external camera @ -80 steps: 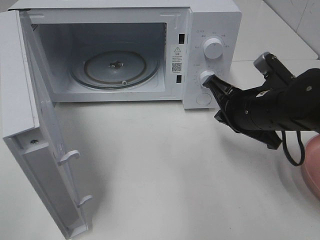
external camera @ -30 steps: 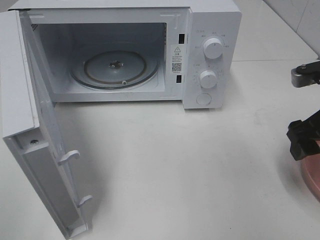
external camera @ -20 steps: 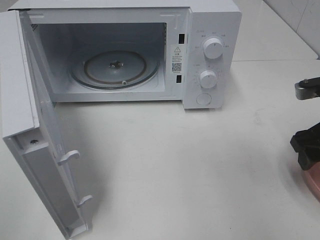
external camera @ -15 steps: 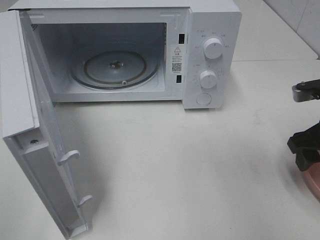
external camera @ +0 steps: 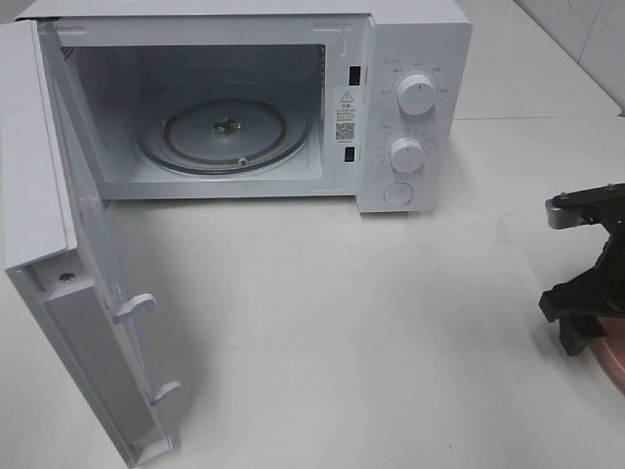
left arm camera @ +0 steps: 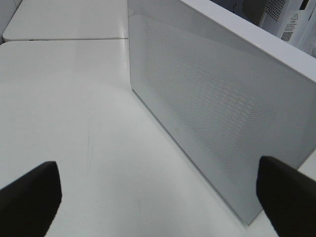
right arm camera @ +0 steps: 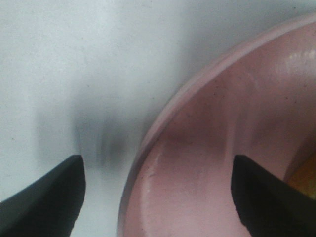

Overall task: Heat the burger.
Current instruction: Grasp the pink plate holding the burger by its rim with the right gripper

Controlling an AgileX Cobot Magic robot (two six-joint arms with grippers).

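White tabletop (external camera: pixel 322 322) stretches in front of a microwave (external camera: pixel 410 39) whose door (external camera: pixel 59 244) stands swung wide, with nothing on the glass turntable (external camera: pixel 225 137) inside. At the table's right edge, the right gripper (right arm camera: pixel 155 195) hangs low over a round pink plate (right arm camera: pixel 207 148). Its claw is spread apart and holds nothing, with one finger over the bare table and the other over the plate's inner slope, so the rim runs between them.

Only a golden-brown sliver at the margin of the right wrist view shows what is probably the burger (right arm camera: pixel 309 178), apparently resting on that plate. The high camera does not show it at all.

The left gripper (left arm camera: pixel 158 197) is also spread wide and empty, and faces the door's perforated outer panel.

Going by what burgers are usually like, the burger is likely light, soft and quick to shear or squash under a hard pinch. The stiff plate looks like the safer handle. A firm bite on the rim, with the plate kept level, should carry the burger without bruising it, though the smooth glaze may be slick. If the bun itself has to be gripped, a gentle hold low across its sides seems best.
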